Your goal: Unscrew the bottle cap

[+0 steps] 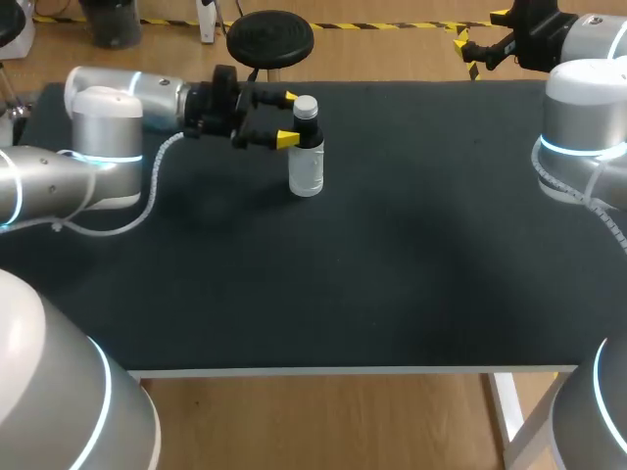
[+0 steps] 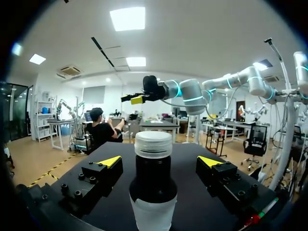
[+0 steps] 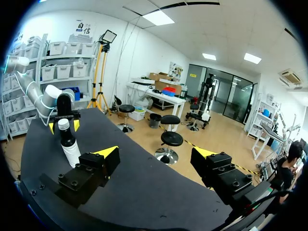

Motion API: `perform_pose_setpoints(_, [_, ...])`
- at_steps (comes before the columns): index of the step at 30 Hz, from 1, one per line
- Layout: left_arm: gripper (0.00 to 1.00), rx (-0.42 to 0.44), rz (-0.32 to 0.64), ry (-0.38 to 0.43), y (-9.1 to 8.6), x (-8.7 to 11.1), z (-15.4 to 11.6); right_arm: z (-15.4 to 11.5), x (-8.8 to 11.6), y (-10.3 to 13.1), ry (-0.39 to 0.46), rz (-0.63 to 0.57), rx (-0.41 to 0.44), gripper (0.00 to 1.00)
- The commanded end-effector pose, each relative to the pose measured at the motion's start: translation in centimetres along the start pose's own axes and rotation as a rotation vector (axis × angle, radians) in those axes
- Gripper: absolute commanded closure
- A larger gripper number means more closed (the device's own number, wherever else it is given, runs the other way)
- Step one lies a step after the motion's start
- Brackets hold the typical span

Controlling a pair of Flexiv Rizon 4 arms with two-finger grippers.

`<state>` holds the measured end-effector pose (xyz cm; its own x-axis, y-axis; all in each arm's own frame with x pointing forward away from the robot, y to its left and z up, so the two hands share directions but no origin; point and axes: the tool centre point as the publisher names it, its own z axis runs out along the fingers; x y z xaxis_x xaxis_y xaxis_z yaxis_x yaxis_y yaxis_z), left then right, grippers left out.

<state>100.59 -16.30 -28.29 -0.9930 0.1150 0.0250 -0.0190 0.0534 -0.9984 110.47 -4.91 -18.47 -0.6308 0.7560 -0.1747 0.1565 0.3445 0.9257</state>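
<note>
While the bottle (image 1: 306, 157) stands upright on the black table (image 1: 392, 294), toward the far-left part of it, neither arm has hold of it. Bottle: dark neck and shoulder, pale label around the lower body, white ribbed cap (image 1: 306, 105) seated on top.

Left arm (image 1: 108, 127) comes in from the left, lying roughly level over the table. Left gripper (image 1: 287, 118) sits at cap/neck height with one yellow-tipped finger on either side of the bottle. Left wrist view: bottle (image 2: 153, 192) is centred between the fingers (image 2: 109, 161), with a visible gap on both sides. Fingers are spread and there is no contact with cap (image 2: 153, 144) or neck. In the head view the nearer yellow tip overlaps the neck, but the wrist view shows clearance there.

Right arm (image 1: 583, 117) is at the far-right side, and the right gripper (image 1: 480, 41) is up past the table's far-right corner, well apart from the bottle. Right wrist view: right gripper (image 3: 156, 152) has its fingers wide apart, with nothing between them, only the table's edge and the room beyond it ahead. From that view the bottle (image 3: 70, 144) shows off to one side of the near finger, at the far end of the table, with the left gripper (image 3: 63, 126) straddling its cap. The left wrist view also picks up the right gripper (image 2: 137, 98) beyond the bottle, raised above table level and pointing sideways.

Cap is on the bottle, and the bottle base is flat on the table with no tilt.
</note>
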Motion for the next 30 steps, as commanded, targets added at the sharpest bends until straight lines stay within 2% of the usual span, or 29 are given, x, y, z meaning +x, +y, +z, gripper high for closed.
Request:
perform_pose_setpoints(1, [0.0, 0.003, -0.004, 0.015, 0.4, -0.45, 0.38, -0.01, -0.04, -0.02, 0.001, 0.0, -0.001, 0.0])
perform_pose_setpoints(30, [0.0, 0.001, -0.013, 0.034, 0.19, -0.07, 1.34, -0.01, -0.04, -0.02, 0.001, 0.0, -0.001, 0.0])
